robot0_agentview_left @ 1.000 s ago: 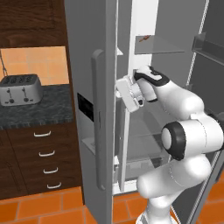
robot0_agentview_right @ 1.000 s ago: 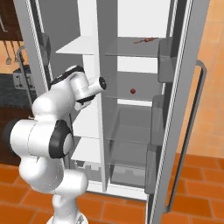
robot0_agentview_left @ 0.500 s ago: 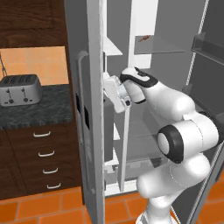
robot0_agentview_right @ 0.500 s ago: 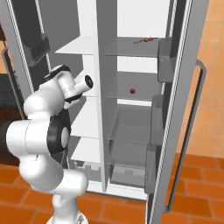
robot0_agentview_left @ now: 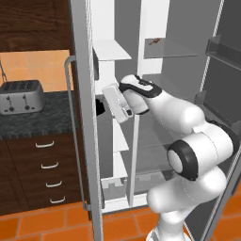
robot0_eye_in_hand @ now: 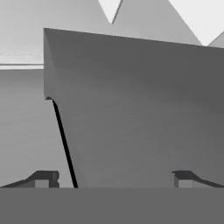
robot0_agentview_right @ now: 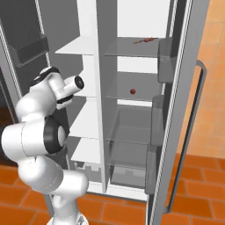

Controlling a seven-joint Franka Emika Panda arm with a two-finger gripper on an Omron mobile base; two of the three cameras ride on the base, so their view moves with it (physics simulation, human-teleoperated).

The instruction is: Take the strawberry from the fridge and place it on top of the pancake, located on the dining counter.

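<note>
The fridge [robot0_agentview_right: 101, 92] stands with both doors open, showing white shelves. A small red strawberry [robot0_agentview_right: 132, 91] lies on a glass shelf in the right compartment, at mid height. My gripper [robot0_agentview_left: 100, 107] is over at the left door [robot0_agentview_left: 84, 94], against its inner side and far to the left of the strawberry. In the hand view the gripper [robot0_eye_in_hand: 113, 179] is open, its fingertips [robot0_eye_in_hand: 43, 178] wide apart with nothing between them, facing a flat grey panel. The pancake and the dining counter are out of view.
A thin reddish item [robot0_agentview_right: 145, 41] lies on the top glass shelf. The right door [robot0_agentview_right: 176, 110] carries bins and a long handle. Left of the fridge, a toaster [robot0_agentview_left: 21, 96] sits on a black-topped cabinet with drawers [robot0_agentview_left: 47, 174]. The floor is orange tile.
The left fridge door has swung further open to the left, and my hand has moved left along with it. The jaws have widened a little.
</note>
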